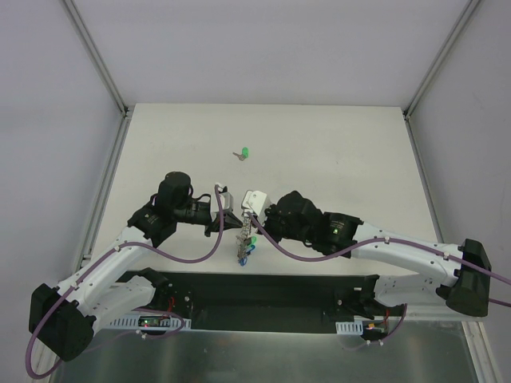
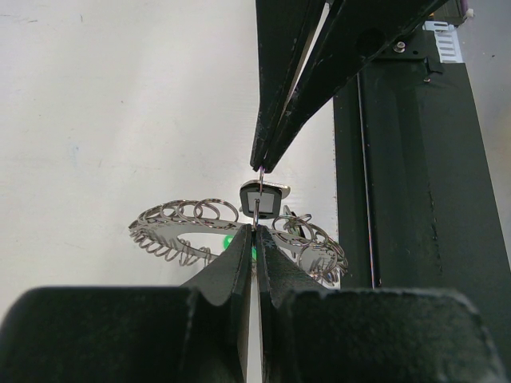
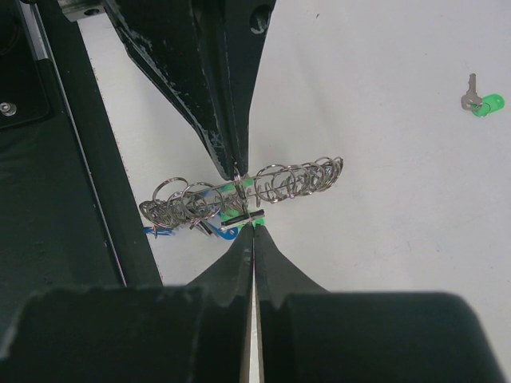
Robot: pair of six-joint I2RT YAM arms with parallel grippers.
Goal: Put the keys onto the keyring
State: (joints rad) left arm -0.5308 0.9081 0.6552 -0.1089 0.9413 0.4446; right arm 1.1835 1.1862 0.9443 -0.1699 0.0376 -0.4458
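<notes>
Left gripper (image 2: 254,231), right gripper (image 3: 253,227) on keyring (image 2: 182,215)

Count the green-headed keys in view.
2. One green key lies alone on the table; a second green key sits at the keyring, partly behind its loops. More may be hidden.

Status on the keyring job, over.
Left claw and right claw both shut, tips meeting on keyring. Black key sits at the pinch. Green key lies loose, well apart. No obstruction seen.
</notes>
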